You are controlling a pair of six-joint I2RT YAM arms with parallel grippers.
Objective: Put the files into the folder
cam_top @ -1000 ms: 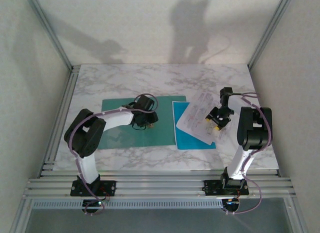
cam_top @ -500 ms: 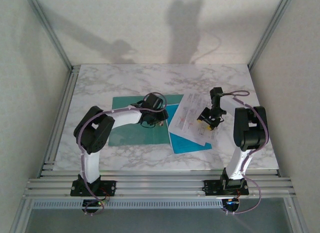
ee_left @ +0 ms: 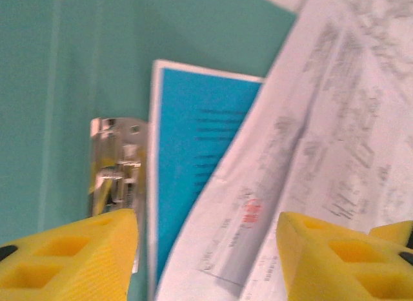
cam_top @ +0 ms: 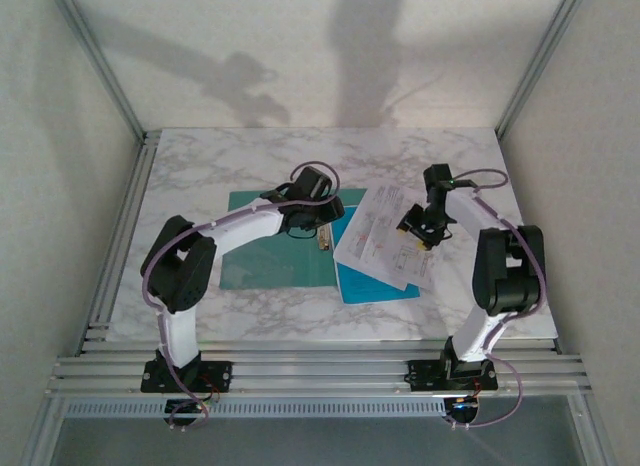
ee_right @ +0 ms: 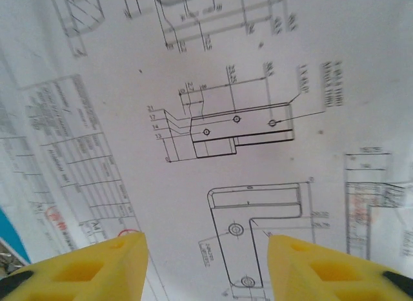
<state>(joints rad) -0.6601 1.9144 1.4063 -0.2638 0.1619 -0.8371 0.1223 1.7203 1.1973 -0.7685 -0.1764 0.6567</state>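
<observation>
The folder (cam_top: 265,266) lies flat and dark teal on the marble table (cam_top: 250,166); in the left wrist view the folder (ee_left: 77,55) carries a metal clip (ee_left: 116,165) near its right edge. The files are white printed sheets (cam_top: 380,248) on a cyan sheet (cam_top: 372,284), lying askew to the folder's right and overlapping its edge. My left gripper (cam_top: 322,234) hangs open over that overlap, its gap (ee_left: 206,256) spanning the cyan sheet (ee_left: 193,159) and white sheets (ee_left: 322,120). My right gripper (cam_top: 417,233) stands open low over the white sheets (ee_right: 193,68), with its gap (ee_right: 206,265) above a line drawing.
Aluminium frame posts and white walls close in the table on the left, right and back. A rail (cam_top: 300,371) carrying both arm bases runs along the near edge. Bare marble lies behind and in front of the papers.
The stack of files has slid left and turned, now overlapping the folder's right edge, with the right gripper moving along over it. The left gripper has moved right and back to that edge.
</observation>
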